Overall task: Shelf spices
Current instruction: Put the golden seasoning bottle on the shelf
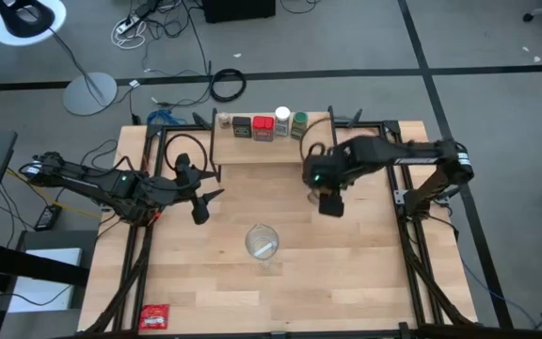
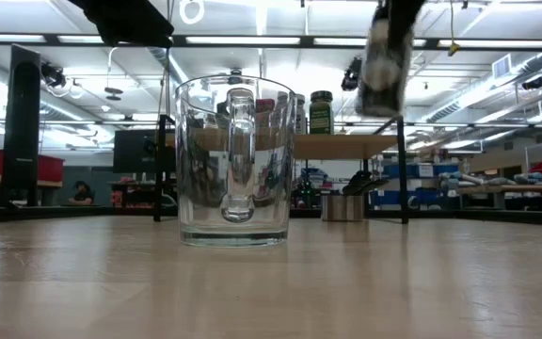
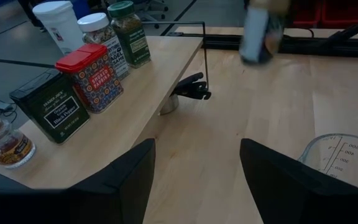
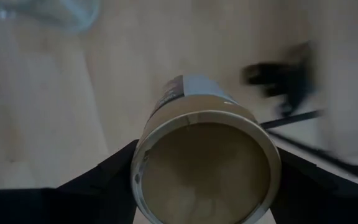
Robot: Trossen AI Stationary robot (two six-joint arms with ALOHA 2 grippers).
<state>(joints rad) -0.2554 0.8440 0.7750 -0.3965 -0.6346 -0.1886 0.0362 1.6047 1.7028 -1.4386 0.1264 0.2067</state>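
Note:
Five spices stand in a row on the shelf [image 1: 271, 146]: tiny brownish jar [image 3: 5, 142], dark green tin [image 3: 48, 106], red tin [image 3: 91, 76], white-lidded jar [image 3: 101, 38] and green-lidded jar [image 3: 129, 32]. My right gripper [image 1: 327, 201] hovers in front of the shelf's right end, shut on the tan-lidded jar [image 4: 207, 165], which also shows in the low view, jar [image 2: 381, 56]. My left gripper [image 3: 194, 180] is open, left of centre, near the shelf's left leg, touching nothing. My right gripper holds the tan-lidded jar at its lid end [image 4: 166, 134], pinched between the two fingers, one on each side of the lid. The fingers come from above, pointing down. The jar hangs upright below them, lifted well clear of the table.
A large clear glass vessel [image 1: 262, 242] stands mid-table, in front of both grippers. A flat red packet [image 1: 155, 317] lies at the near left corner. A black clamp [image 3: 191, 87] and a small round metal thing [image 3: 169, 102] sit under the shelf's front edge.

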